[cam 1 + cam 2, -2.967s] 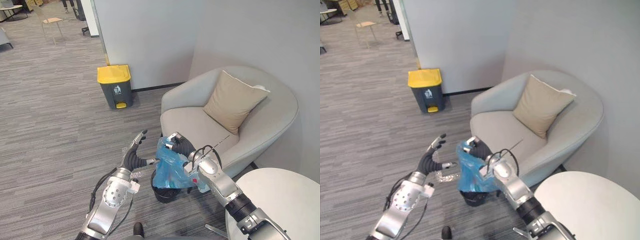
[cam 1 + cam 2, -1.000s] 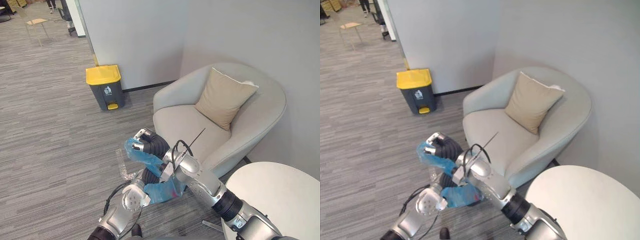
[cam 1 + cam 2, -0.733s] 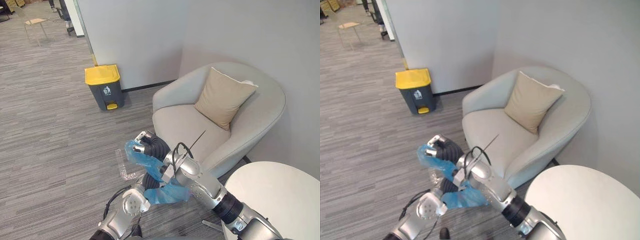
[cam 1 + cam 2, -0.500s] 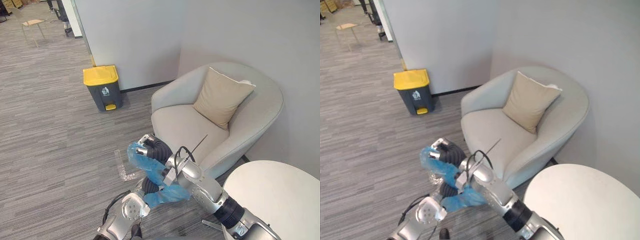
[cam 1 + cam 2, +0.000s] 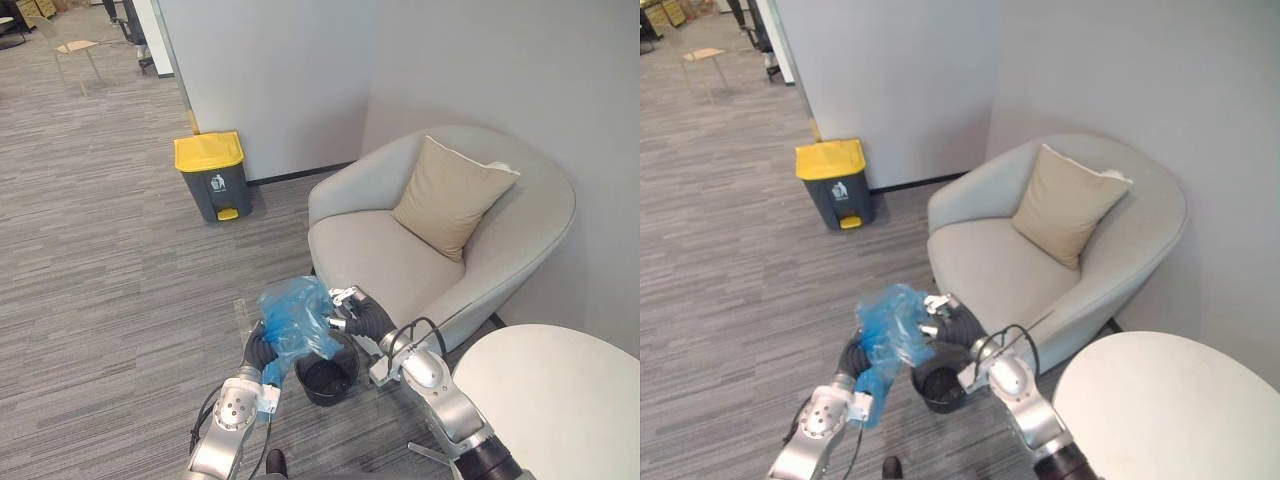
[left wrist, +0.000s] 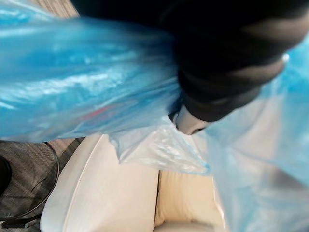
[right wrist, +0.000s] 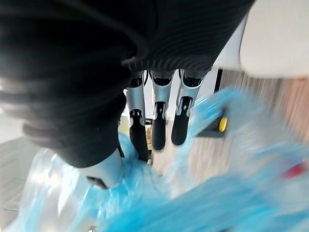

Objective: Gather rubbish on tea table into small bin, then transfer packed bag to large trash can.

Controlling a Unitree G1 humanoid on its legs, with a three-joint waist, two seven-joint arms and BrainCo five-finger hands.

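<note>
A crumpled blue plastic bag (image 5: 293, 312) hangs just above and left of the small black bin (image 5: 310, 392) on the carpet. My left hand (image 5: 257, 349) is under the bag's left side, shut on it; the plastic wraps close round the hand in the left wrist view, bag (image 6: 72, 82). My right hand (image 5: 362, 313) is at the bag's right edge, over the bin. Its fingers (image 7: 159, 125) are straight and open, with the bag (image 7: 193, 208) just past them. The large grey trash can with a yellow lid (image 5: 212, 172) stands against the far wall.
A light grey armchair (image 5: 380, 250) with a tan cushion (image 5: 450, 195) is right behind the bin. The round white tea table (image 5: 560, 400) is at the lower right. Open grey carpet runs from the bin to the large can.
My right hand has let go of the bag, straightened its fingers and drawn back to the right. My left hand has closed on the bag. The bin now shows uncovered.
</note>
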